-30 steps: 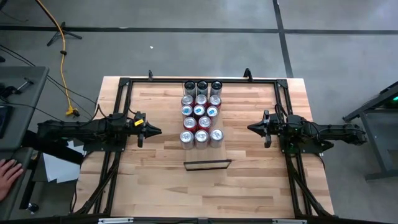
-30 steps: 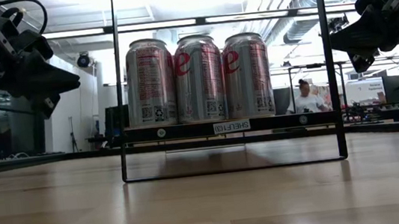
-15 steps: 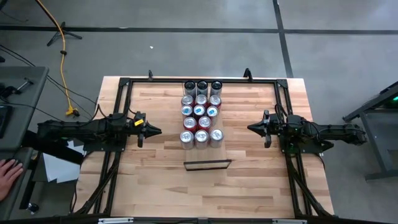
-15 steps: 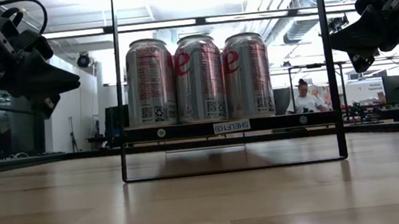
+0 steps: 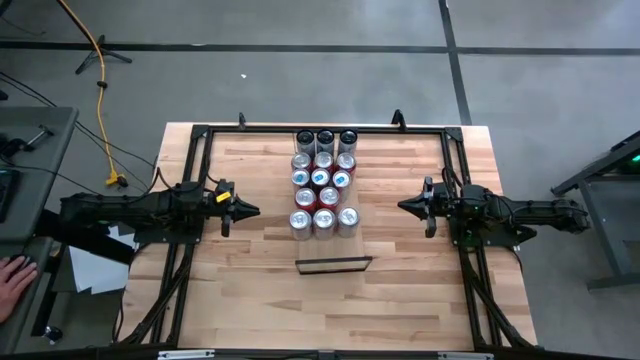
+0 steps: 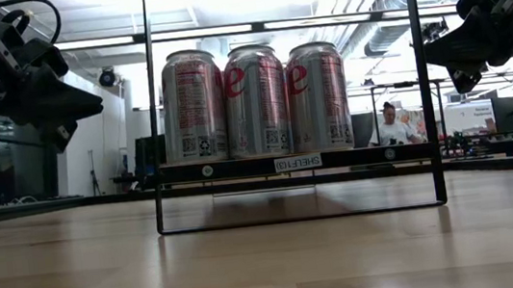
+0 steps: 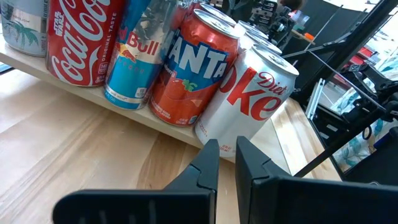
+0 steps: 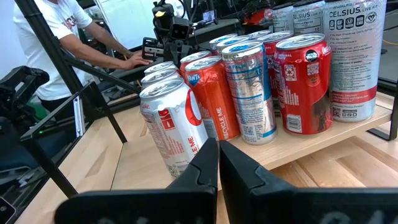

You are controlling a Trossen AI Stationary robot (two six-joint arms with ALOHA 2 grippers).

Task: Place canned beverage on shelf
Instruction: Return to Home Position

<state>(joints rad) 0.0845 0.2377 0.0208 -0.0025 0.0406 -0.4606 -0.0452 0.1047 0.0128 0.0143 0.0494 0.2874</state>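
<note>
The left pincer (image 5: 252, 210) hangs above the left half of the butcher-block surface (image 5: 400, 300), pointing inward toward the middle. Its fingers (image 7: 210, 163) are drawn together with only a thin slit between them, and they hold nothing. The right pincer (image 5: 404, 206) mirrors it above the right half, its fingers (image 8: 210, 163) pressed nearly tip to tip and likewise empty. In the low view both sit well above the surface, the left pincer (image 6: 87, 103) on one side of the black frame (image 6: 421, 86) and the right pincer (image 6: 440, 53) on the other, neither touching it.

Between them, apart from both, stands the shelf (image 7: 134, 115), a pale board carried in that frame and raised off the surface. It is packed with upright cans in rows of three, except the second row from the front, which has two. The front row is three Diet Coke cans (image 6: 254, 101) side by side, touching. Behind them, as the left wrist view shows the row on that side, come a Fanta can (image 7: 193, 68), a Red Bull can (image 7: 134, 56) and a Coca-Cola can (image 7: 78, 37). The right wrist view adds tall Celsius cans (image 8: 354, 56) at the back end of the board.

Beyond the surface, a person in a white shirt (image 8: 37, 31) rests a hand (image 8: 134, 59) on equipment. The same person's hand (image 5: 10, 275) shows at the edge of the high view.
</note>
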